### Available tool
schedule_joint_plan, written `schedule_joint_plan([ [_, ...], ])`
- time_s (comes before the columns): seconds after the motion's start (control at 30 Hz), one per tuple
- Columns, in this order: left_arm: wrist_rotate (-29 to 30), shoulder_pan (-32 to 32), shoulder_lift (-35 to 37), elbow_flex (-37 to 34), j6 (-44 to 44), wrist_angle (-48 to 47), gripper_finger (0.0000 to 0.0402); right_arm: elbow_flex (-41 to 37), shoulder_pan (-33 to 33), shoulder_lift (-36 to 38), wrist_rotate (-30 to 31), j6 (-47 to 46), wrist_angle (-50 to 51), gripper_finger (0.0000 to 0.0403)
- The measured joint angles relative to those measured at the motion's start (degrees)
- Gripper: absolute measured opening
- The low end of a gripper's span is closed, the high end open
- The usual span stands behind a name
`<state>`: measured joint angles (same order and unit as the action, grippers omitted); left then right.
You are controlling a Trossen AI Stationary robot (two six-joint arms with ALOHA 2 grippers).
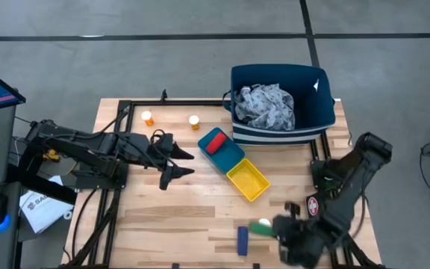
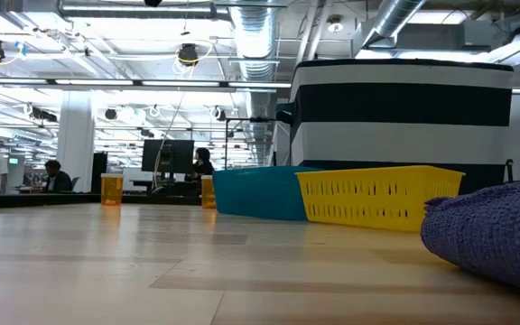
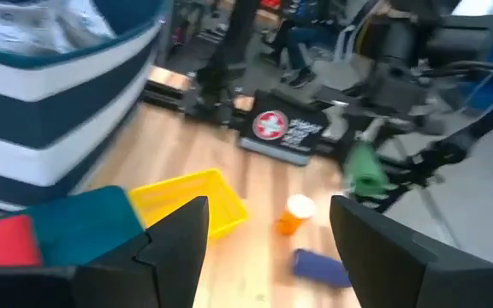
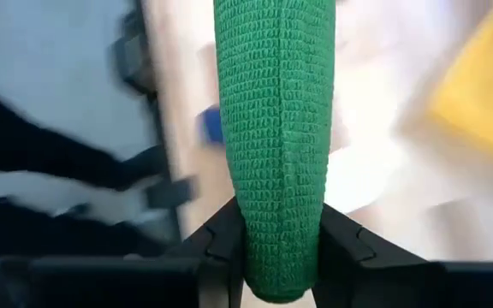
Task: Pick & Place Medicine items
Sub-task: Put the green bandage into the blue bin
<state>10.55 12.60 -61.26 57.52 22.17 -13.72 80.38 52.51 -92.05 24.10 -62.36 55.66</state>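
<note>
Right gripper (image 4: 276, 244) clamped on green roll (image 4: 274, 128), near table's front edge; roll's long axis runs straight out from fingers. My target, yellow tray (image 1: 248, 181), lies just up-left. Left gripper (image 3: 268, 248) apart, empty, farther off beside blue tray (image 1: 221, 148).

- High view: slanting down over the whole table (image 1: 185, 217) and both arms.
- Low view: at tabletop height, level across it; shares the yellow tray (image 2: 377, 196) with the high view (image 1: 247, 180).
- Wrist views: close past each arm's fingers.
</note>
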Motion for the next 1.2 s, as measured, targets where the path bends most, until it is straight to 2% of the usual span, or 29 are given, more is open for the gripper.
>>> schedule_joint_plan([
  [0.27, -13.36, -7.11, -4.51, 0.0, 19.78, 10.95, 0.0242, -0.02, -13.08, 4.68, 4.4, 17.35, 1.27, 0.0122],
  [0.4, -19.72, -9.09, -7.53, -0.01, 22.63, 14.39, 0.0255, -0.05, -18.75, 5.44, 5.1, 24.34, -0.21, 0.0147],
  [0.47, -21.53, -8.78, -8.65, -0.02, 16.26, 16.81, 0.0263, -0.05, -20.58, 5.53, 4.63, 27.21, -2.65, 0.0156],
  [0.53, -20.85, -7.13, -8.76, -0.02, 4.44, 16.83, 0.0268, -0.05, -21.88, 5.65, 4.02, 28.98, -5.16, 0.0162],
  [0.6, -17.56, -5.48, -8.74, -0.02, -6.07, 16.99, 0.0271, -0.05, -22.88, 5.96, 2.01, 29.82, -7.41, 0.0165],
  [0.67, -14.82, -4.8, -8.22, -0.02, -12.3, 16.41, 0.0273, -0.05, -23.88, 6.18, -0.18, 29.58, -9.26, 0.0166],
  [0.77, -12.59, -5.03, -8.06, 0.04, -16.49, 16.64, 0.0274, -0.08, -24.31, 7.3, -2.47, 29.33, -12.42, 0.0166],
  [0.97, -12.91, -5.01, -8.15, 0.02, -23.4, 16.61, 0.0274, -0.02, -27.4, 9.87, -8.35, 29.4, -18.71, 0.0166],
  [1.2, -13.49, -5.03, -8.13, 0.02, -25.25, 17.03, 0.0274, -0.02, -32.37, 9.64, -17.64, 30.26, -23.41, 0.0166],
])
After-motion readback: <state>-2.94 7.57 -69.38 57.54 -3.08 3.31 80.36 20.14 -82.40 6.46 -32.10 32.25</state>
